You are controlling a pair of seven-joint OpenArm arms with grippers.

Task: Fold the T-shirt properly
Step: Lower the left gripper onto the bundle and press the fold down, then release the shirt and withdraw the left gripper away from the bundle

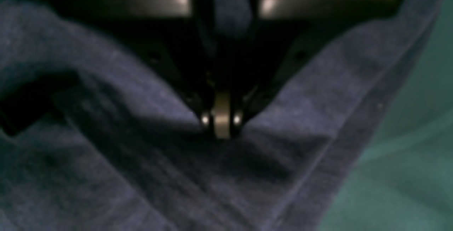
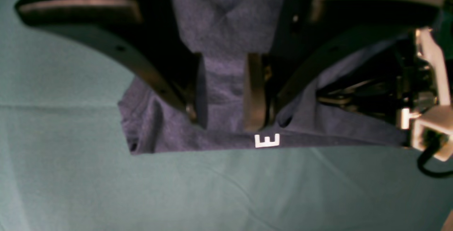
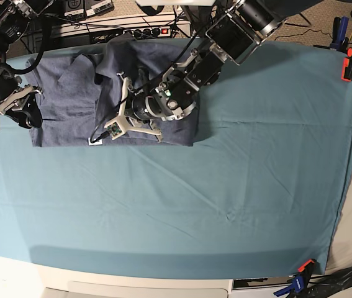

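the t-shirt [image 3: 76,99] is seen lying bunched along the far edge of the table cloth [image 3: 225,198], toward its far left corner as the base view shows it, with its near hem running straight and a white letter showing on that hem in the right wrist view.

at the shirt's left end, the right gripper [image 3: 27,108] is seen with its jaws held partly apart above the fabric, with nothing in the gap between the pads; the shirt is judged not to be grasped there yet. the fabric should be pinched evenly, so that no layer slips out when the cloth is carried.

further right, near the shirt's middle, the left gripper [image 1: 222,119] is seen clenched on a thin pinch of the fabric, which drapes away on both sides of the tips.

a fold is judged to be in hand, with only the left gripper holding. once both hold, the two grips should be moved together and level, so that the cloth between them stays taut without being stretched. the straight near hem can be used as the line to fold against. the table cloth beneath should not be caught or dragged.
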